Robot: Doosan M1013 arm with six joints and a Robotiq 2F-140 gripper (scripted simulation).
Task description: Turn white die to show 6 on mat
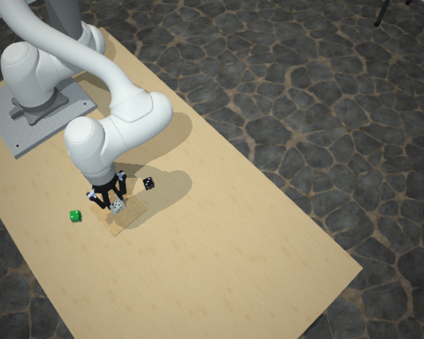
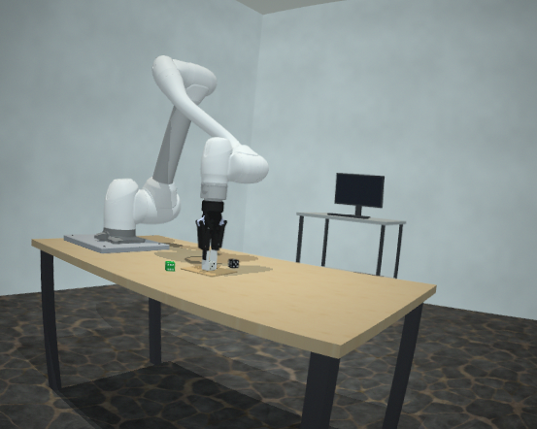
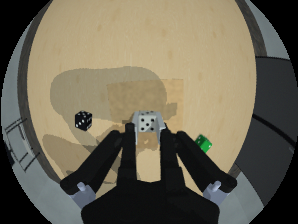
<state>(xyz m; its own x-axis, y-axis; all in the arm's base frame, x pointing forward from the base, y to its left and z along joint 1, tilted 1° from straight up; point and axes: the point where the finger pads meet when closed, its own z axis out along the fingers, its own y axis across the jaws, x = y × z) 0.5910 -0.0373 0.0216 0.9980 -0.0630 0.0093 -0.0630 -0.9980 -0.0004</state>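
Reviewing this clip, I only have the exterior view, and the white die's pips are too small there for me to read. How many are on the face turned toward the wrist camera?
Observer: Five pips show on that face of the white die.

Operator: Does the claw have it from both sides?

Observer: Yes, the wrist view shows a fingertip at each of two opposite sides.

Operator: Is the black die on the mat?

Observer: No, the top view shows bare table between them.
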